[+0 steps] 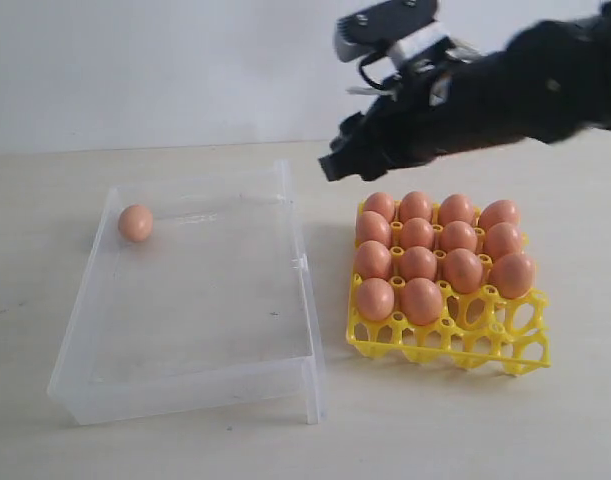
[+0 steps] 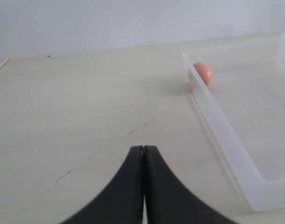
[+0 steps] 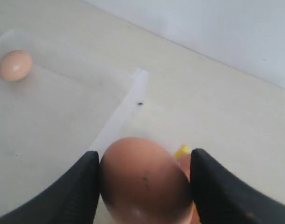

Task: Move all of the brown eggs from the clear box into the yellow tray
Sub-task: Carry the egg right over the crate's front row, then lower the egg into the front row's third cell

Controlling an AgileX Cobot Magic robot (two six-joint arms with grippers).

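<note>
In the exterior view, the yellow tray (image 1: pixel 505 340) holds fourteen brown eggs (image 1: pixel 417 263), with two front cups on its right side bare. One lone egg (image 1: pixel 135 222) sits in the far-left corner of the clear box (image 1: pixel 185 385), and the right pincer (image 1: pixel 340 162) hangs above the tray's far edge. The left wrist view shows the left pincer (image 2: pixel 143 186) pressed together and empty over the tabletop (image 2: pixel 77 107) beside the box. In the right wrist view, the right pincer is clamped on a held egg (image 3: pixel 142 172) across its middle. These shells look light, smooth and brittle (likely slippery too), so a gentle hold across the widest part seems safest.
</note>
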